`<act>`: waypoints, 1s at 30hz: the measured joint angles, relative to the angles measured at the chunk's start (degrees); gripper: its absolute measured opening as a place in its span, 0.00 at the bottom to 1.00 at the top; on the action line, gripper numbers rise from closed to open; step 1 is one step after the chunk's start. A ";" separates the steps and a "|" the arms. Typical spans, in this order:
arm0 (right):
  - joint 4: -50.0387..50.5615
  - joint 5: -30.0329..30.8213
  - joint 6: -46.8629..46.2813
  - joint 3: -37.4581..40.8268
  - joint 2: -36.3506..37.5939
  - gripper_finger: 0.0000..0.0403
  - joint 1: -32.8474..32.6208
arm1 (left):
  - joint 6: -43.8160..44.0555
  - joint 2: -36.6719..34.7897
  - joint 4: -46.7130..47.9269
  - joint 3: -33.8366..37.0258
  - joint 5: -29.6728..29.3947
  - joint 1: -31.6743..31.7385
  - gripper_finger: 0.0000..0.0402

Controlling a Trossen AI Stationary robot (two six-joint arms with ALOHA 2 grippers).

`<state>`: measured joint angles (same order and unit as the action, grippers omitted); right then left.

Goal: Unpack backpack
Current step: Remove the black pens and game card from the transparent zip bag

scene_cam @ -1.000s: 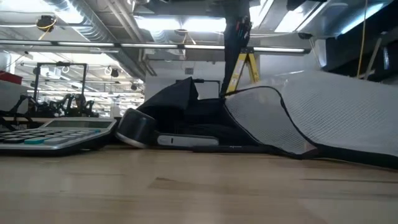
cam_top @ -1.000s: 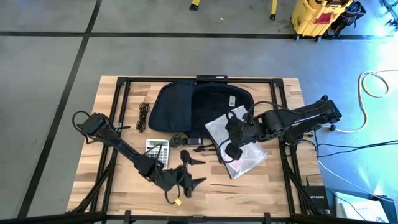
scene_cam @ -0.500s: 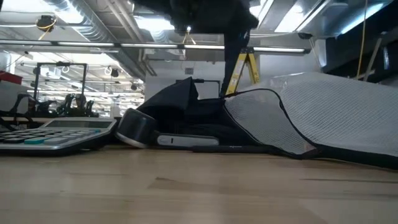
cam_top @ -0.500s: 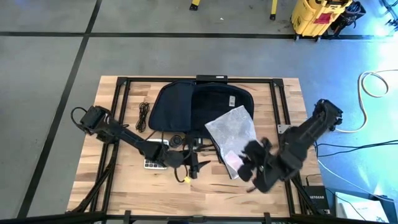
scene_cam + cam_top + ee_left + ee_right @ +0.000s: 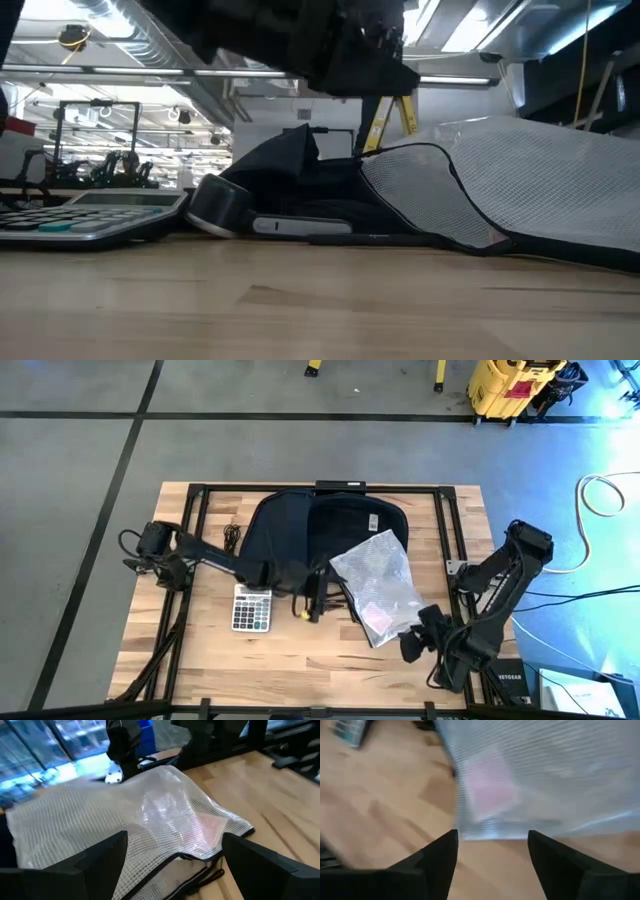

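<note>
two arms caught from above: left gripper (image 5: 312, 598) moved in from the near table edge, now at the backpack's near rim, jaws spread, empty. right gripper (image 5: 418, 642) pulled back off the mesh pouch (image 5: 378, 585), now near the table's (image 5: 330, 660) right front corner. backpack (image 5: 315, 530) lay open at the far middle; calculator (image 5: 251, 607) beside it.

seen level from the table: backpack (image 5: 300, 175) slumped behind calculator (image 5: 80, 215), pouch (image 5: 520, 195) left lying on the wood.

left wrist: fingers (image 5: 100, 862) wide apart over the pouch (image 5: 130, 825), nothing held.

right wrist: fingers (image 5: 440, 860) parted, pouch (image 5: 540, 775) released just ahead. pouch counted as unpacked; left arm probably next into the bag.
</note>
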<state>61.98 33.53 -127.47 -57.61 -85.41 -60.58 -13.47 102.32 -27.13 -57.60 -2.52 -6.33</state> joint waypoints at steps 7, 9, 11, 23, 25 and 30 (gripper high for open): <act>5.91 -6.68 -0.54 0.29 1.05 0.56 -6.19 | 3.01 0.00 0.06 0.00 5.74 3.01 0.77; 7.85 -6.74 -0.66 0.61 0.94 0.56 -7.43 | 3.01 0.00 0.02 0.00 5.79 3.04 0.77; 8.63 -7.20 -0.67 2.29 0.92 0.56 -8.15 | 3.09 0.00 0.02 0.00 5.43 3.13 0.77; -0.82 -21.72 -1.07 9.86 0.23 0.56 -11.25 | 4.05 0.02 2.44 0.00 0.78 3.90 0.77; 1.53 -24.16 1.08 9.90 -0.36 0.56 -12.77 | 4.77 0.02 2.56 0.00 1.87 4.94 0.77; 3.80 -23.74 9.25 9.91 -1.22 0.56 -13.62 | 7.04 0.02 2.90 0.00 3.71 7.07 0.77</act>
<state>65.78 9.79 -118.22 -47.70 -86.62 -74.19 -6.43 102.35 -24.23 -57.60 1.19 0.75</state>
